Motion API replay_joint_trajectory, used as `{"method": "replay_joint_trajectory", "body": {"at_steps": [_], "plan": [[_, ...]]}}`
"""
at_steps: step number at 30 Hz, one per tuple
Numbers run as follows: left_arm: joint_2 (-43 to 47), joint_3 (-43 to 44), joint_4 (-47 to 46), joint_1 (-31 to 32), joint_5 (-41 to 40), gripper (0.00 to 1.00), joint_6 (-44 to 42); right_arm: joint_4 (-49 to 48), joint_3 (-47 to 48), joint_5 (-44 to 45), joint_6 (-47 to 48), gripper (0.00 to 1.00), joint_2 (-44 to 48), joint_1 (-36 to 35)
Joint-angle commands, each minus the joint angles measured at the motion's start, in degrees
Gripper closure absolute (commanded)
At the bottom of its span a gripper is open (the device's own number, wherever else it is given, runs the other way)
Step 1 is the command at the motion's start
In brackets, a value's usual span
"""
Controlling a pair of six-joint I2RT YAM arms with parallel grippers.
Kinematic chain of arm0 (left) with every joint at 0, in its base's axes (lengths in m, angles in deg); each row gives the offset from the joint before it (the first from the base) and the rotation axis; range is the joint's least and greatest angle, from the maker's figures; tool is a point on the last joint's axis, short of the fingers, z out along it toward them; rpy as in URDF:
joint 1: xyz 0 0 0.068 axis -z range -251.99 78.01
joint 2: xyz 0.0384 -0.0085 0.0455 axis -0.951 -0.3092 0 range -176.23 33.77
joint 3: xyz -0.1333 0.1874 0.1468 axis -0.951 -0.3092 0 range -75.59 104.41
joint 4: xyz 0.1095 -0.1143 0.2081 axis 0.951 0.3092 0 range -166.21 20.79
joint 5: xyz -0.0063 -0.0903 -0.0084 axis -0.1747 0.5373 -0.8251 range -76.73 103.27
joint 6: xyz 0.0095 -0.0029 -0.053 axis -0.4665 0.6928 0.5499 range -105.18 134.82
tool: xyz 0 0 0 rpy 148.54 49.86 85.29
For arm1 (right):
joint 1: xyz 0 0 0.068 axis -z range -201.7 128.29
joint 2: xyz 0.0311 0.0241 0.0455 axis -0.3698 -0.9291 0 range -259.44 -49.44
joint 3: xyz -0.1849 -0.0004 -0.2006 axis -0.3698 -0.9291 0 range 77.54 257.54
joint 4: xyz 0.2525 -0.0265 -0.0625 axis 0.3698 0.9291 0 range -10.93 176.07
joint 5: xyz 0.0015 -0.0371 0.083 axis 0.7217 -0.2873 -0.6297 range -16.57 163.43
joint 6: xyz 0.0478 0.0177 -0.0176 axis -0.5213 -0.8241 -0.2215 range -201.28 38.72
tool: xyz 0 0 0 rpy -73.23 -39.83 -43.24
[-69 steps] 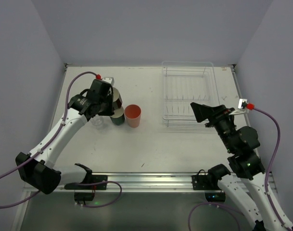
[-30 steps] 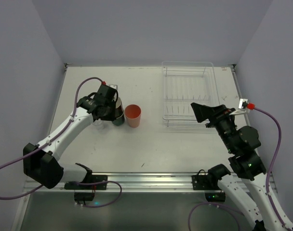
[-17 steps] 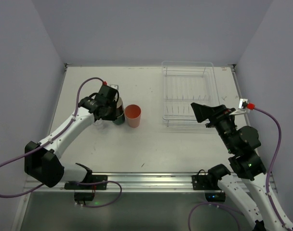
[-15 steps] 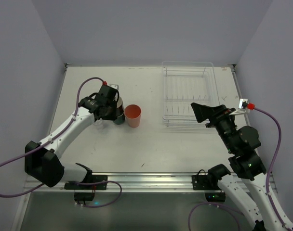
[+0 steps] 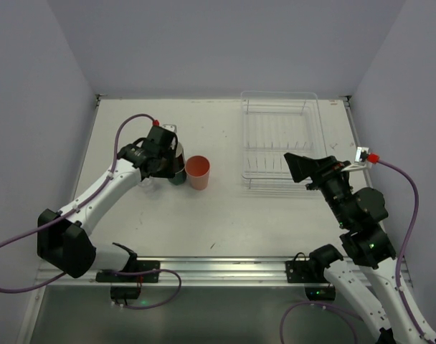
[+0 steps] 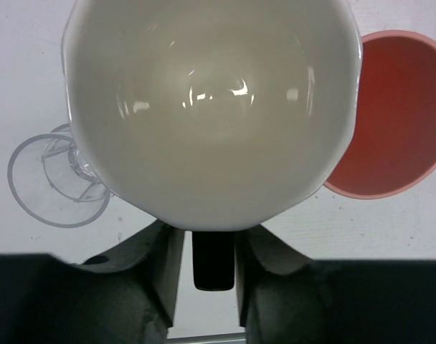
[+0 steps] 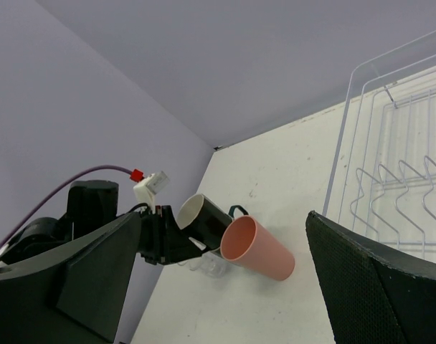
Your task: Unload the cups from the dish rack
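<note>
Black outside and cream within, the cup at my left pincer fills nearly all of the left wrist view, its mouth turned toward the camera. My fingers sit at its rim, but I cannot tell whether they are clenched on it or loose — the cup hides where they meet it. In the right wrist view it is about upright, above the tabletop. Just beside it on one side stands the salmon-pink tumbler, upright, mouth up; on the other side a clear cup rests on the white surface. The dark teal cup is tucked right under my left pincer, next to the tumbler. Well apart, on the right half of the tabletop, lies the transparent dish rack. My right pincer hangs at the rack's near edge — released, its fingers spread wide with nothing between them.
</note>
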Motion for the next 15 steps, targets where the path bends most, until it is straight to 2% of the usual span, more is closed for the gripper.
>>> {"method": "replay_joint_trajectory", "body": {"at_steps": [1, 6, 15], "plan": [[0.9, 1.7, -2.3, 0.2, -2.6, 0.6, -0.9, -0.7, 0.8, 0.8, 0.7, 0.01, -0.8, 0.2], [1.7, 2.1, -2.2, 0.2, -3.3, 0.49, -0.8, -0.6, 0.9, 0.7, 0.7, 0.01, -0.8, 0.2], [6.6, 2.2, -0.9, 0.1, -4.6, 0.41, 0.2, -0.6, 0.8, 0.2, 0.7, 0.01, -1.2, 0.2]]}}
